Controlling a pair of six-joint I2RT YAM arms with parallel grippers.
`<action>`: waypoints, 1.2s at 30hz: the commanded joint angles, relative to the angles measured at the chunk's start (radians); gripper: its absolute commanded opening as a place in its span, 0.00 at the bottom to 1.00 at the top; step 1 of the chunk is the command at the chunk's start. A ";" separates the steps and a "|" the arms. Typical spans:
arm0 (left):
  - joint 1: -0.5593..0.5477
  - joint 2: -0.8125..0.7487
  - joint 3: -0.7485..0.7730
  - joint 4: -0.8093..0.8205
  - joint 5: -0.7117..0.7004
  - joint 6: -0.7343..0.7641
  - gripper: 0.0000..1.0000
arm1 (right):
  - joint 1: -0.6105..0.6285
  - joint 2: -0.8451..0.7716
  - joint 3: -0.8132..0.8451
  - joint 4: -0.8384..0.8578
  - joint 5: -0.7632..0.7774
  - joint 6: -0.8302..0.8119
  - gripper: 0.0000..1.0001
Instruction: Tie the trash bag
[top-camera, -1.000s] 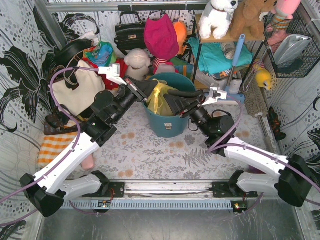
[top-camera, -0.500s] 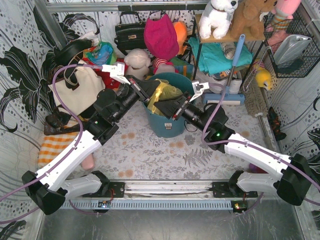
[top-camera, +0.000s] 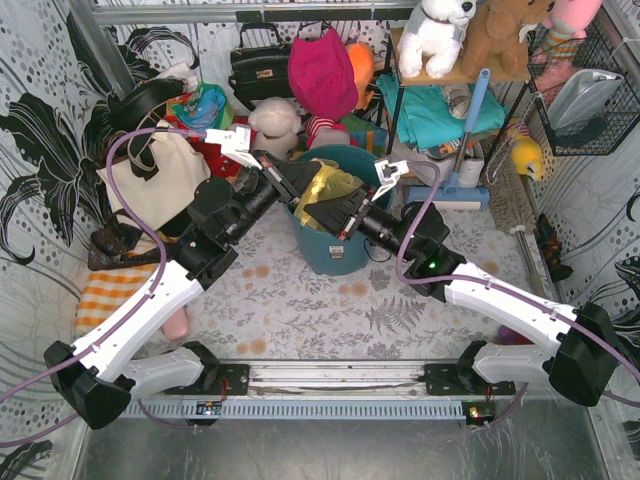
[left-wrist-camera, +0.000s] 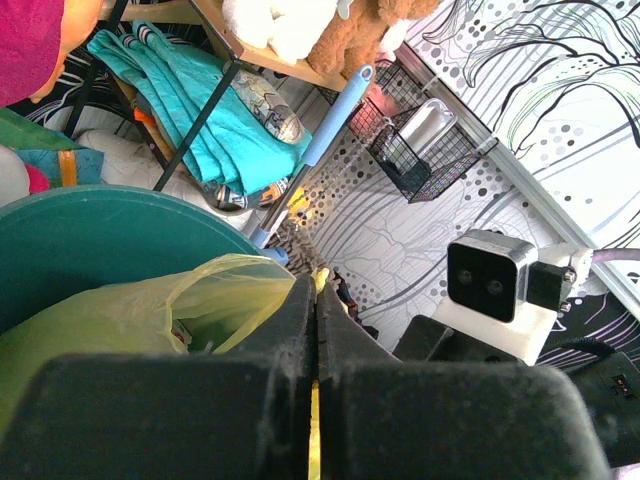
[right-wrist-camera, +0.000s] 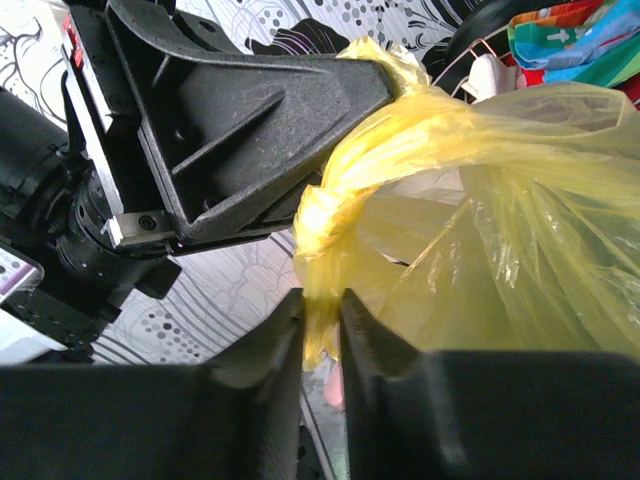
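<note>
The trash bag (top-camera: 322, 188) is thin yellow-green plastic and sits in the round teal bin (top-camera: 335, 245). Its top is gathered above the bin's left rim. My left gripper (top-camera: 298, 198) is shut on a strip of the bag; in the left wrist view the yellow film (left-wrist-camera: 316, 440) shows between the pressed fingers (left-wrist-camera: 280, 330), with the bag (left-wrist-camera: 150, 310) to the left. My right gripper (top-camera: 328, 212) is shut on a twisted tail of the bag (right-wrist-camera: 322, 300), right beside the left gripper's fingers (right-wrist-camera: 250, 130). The bag's body (right-wrist-camera: 520, 240) bulges to the right.
A cream canvas tote (top-camera: 150, 180) stands left of the bin. Plush toys, a black handbag (top-camera: 258, 65) and a pink bag (top-camera: 322, 72) crowd the back. A shelf with teal cloth (top-camera: 435, 110) and a blue-handled mop (top-camera: 470, 110) stand right of the bin. An orange striped cloth (top-camera: 105, 290) lies at left.
My right gripper has moved left across the bin, up to the left gripper. The bag's top has been drawn left and bunched between the two grippers. The left arm has barely moved.
</note>
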 joint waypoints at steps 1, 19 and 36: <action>-0.002 0.006 0.036 0.052 0.011 0.018 0.02 | 0.004 -0.029 0.026 -0.006 0.017 -0.012 0.06; -0.001 0.052 0.089 -0.008 -0.120 0.203 0.02 | 0.004 -0.179 0.113 -0.472 0.024 -0.092 0.00; -0.002 0.144 0.139 -0.033 -0.220 0.358 0.01 | 0.004 -0.282 0.101 -0.723 0.072 -0.121 0.00</action>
